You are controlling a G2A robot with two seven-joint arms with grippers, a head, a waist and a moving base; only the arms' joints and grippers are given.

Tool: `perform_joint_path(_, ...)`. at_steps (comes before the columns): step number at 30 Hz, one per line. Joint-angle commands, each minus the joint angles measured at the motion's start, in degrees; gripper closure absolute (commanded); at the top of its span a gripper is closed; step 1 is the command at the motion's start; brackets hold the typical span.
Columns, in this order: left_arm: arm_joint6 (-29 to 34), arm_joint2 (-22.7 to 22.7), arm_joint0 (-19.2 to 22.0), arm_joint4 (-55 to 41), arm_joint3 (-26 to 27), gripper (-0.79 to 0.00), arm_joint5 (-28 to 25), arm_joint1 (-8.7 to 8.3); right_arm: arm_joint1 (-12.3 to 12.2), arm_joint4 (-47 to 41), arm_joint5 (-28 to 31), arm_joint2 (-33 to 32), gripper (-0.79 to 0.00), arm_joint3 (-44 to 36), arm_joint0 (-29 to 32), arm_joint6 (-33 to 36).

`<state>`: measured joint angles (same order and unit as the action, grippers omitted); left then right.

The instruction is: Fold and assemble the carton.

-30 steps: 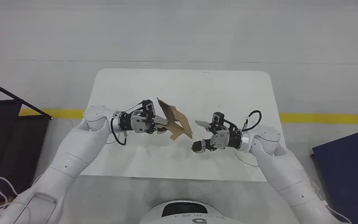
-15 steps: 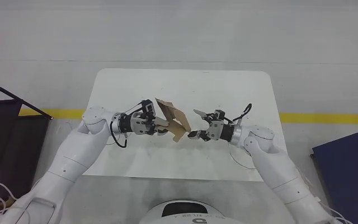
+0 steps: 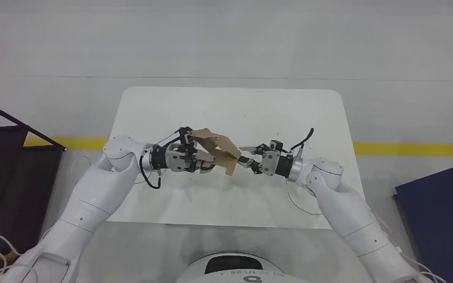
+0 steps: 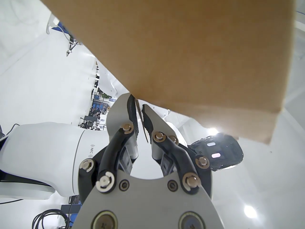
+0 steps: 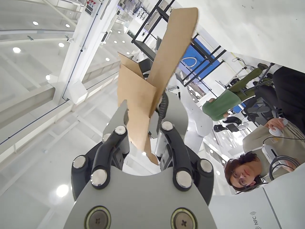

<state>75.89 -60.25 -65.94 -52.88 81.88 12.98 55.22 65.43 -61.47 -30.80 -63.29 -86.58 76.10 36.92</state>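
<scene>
The carton (image 3: 216, 147) hangs in mid-air above the middle of the white table (image 3: 297, 113), held by the left gripper only, apparently so that its panels can be bent against each other. The left gripper (image 4: 139, 117) pinches a thin cardboard edge between nearly closed fingers, anchoring that side. The right gripper (image 5: 143, 117) is closing around a folded flap at the opposite end, its fingers still apart. Both forearms reach inward, wrists facing each other across the half-formed box.

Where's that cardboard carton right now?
In the top view the carton is over the middle of the white table, between the left end effector, which grips it, and the right end effector at its other side.
</scene>
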Motion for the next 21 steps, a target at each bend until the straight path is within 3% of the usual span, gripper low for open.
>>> perform_joint_path(1, 0.0, -0.1, -0.1, 0.2, 0.1, 0.000, 0.0, 0.02, 0.0, -0.1, 0.4, -0.1, 0.000, 0.0, 0.1, 0.0)
perform_joint_path(11, -0.2, -0.3, -0.3, 1.3, 0.7, 0.000, 0.1, 0.09, -0.1, 0.6, 1.9, -0.8, 0.000, -0.3, 0.4, 1.1)
perform_joint_path(21, -2.8, -0.9, -0.8, 4.7, 1.5, 0.000, -0.3, -0.03, -0.4, 4.1, 7.1, -1.7, 0.000, -1.9, 1.8, 2.2)
